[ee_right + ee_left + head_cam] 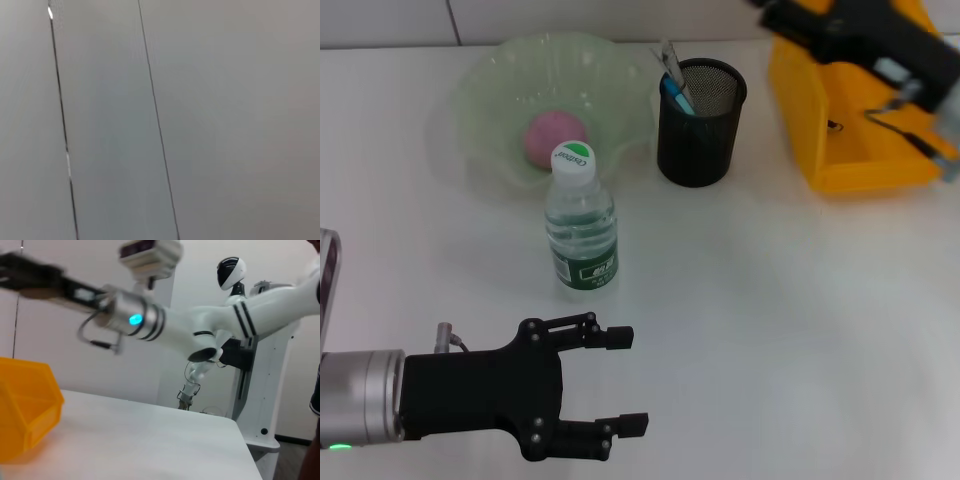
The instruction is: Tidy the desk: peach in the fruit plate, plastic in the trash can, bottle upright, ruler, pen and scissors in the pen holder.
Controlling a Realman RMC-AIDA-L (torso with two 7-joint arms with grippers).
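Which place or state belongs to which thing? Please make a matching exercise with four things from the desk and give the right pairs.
Things:
1. peach
2. bottle
3. scissors
4. left pincer

Places or states:
A. standing upright on the desk, in front of the fruit plate
B. open, low over the near part of the desk, holding nothing
C. lying inside the fruit plate
D. standing in the pen holder, blue handle sticking out

Right pairs: 1-C, 2-A, 3-D, 4-B
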